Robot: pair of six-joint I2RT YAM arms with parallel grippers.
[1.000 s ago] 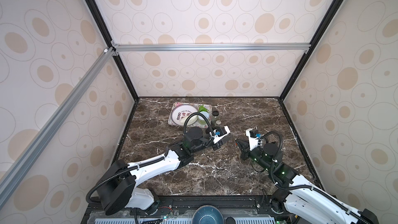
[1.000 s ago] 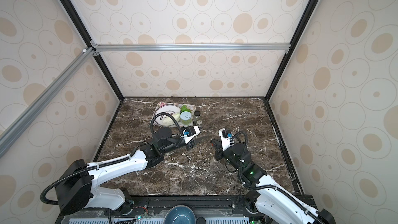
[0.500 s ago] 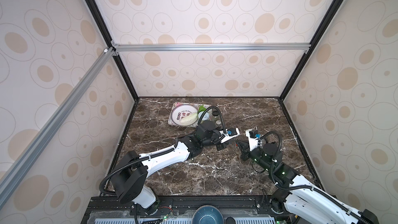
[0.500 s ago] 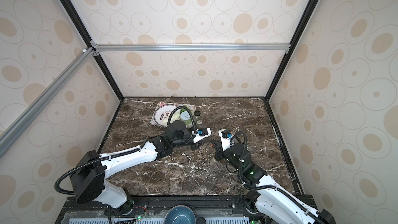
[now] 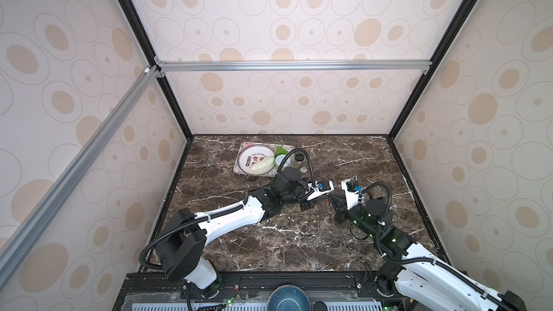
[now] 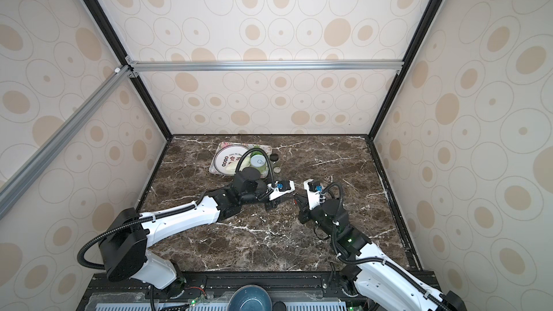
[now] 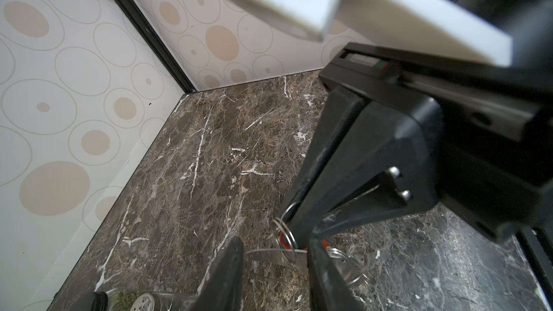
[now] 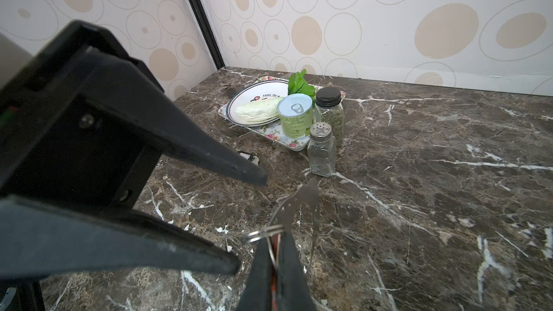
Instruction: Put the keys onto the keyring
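Movement is all on the left arm: within the last second it sinks a little and edges toward the right gripper at mid-table. The left gripper [image 7: 275, 245] now sits nose to nose with the right gripper [image 8: 276, 243], its jaws narrower than before but parted, gripping nothing.

The right gripper does not budge. It stays clamped on the wire keyring [image 8: 263, 232], held above the marble tabletop [image 8: 419, 175]. A red-orange tag [image 7: 282, 241] is pinched between its fingers, and a silver key blade [image 8: 302, 201] sticks out past them. Whether that key is already threaded, I cannot tell.

In the left wrist view the blade lies across the gap between my left fingers. In the right wrist view the left tips look just short of it, so I judge there is no contact yet. A second key [image 8: 250, 157], black-tagged, lies on the marble beside the tray, off the ring. I read this as the approach to take the blade.
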